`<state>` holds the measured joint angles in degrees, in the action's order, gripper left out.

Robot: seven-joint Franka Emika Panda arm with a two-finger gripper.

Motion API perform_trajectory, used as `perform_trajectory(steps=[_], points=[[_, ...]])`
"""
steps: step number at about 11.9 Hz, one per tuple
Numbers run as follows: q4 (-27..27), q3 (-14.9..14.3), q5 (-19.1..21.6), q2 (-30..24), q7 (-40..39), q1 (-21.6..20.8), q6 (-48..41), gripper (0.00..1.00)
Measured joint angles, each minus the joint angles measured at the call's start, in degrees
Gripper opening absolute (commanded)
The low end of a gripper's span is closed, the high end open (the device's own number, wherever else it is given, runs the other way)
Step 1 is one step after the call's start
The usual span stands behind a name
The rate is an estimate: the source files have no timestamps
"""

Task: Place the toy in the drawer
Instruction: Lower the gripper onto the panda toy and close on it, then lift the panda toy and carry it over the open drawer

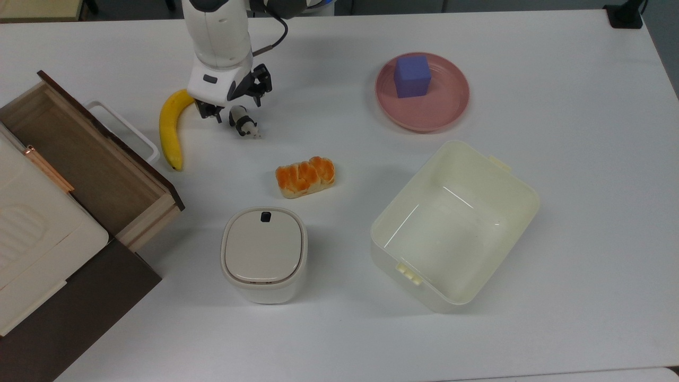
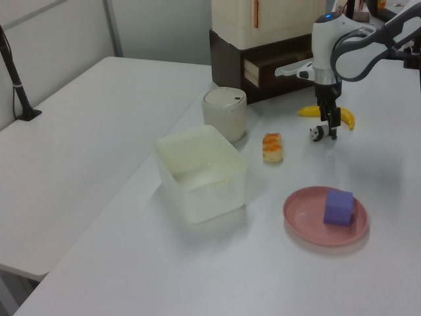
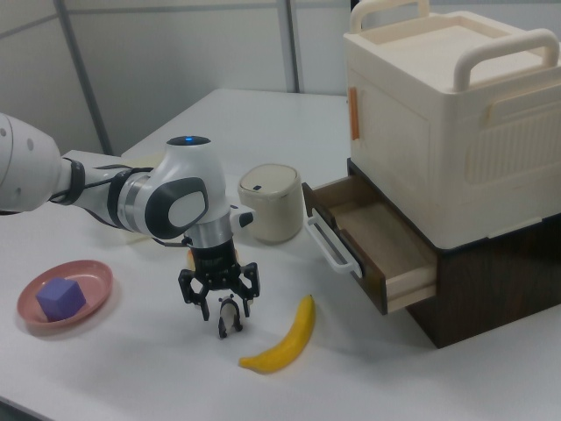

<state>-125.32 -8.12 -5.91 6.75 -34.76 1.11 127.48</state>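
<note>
One toy point(image 3: 229, 317) on table, between spread fingers of tool point(image 3: 221, 309)

The small black-and-white toy point(image 1: 243, 121) stands on the worktop near its far edge, well apart from the open, empty wooden drawer point(image 1: 79, 159).

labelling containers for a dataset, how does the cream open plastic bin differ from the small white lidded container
The cream open plastic bin is rectangular, lidless and shows a bare interior; the small white lidded container is a rounded square, closed by a lid with a dark button. The bin is clearly wider and longer than the container. The bin sits skewed on the white table; the container sits squarer in the top view. Both are pale plastic and upright.
</note>
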Motion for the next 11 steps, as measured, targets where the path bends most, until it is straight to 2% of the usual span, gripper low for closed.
perform_trajectory(steps=[2, 7, 9, 11], points=[[0.1, 0.0, 0.0, 0.1, 0.0, 0.0, 0.1, 0.2], [1.7, 0.0, 0.0, 0.0, 0.0, 0.0, 0.1, 0.2], [7.1, 0.2, -0.1, -0.9, 0.0, -0.1, -5.3, 0.21], [17.0, 0.3, -0.1, -2.4, -2.2, -0.1, -16.8, 0.21]])
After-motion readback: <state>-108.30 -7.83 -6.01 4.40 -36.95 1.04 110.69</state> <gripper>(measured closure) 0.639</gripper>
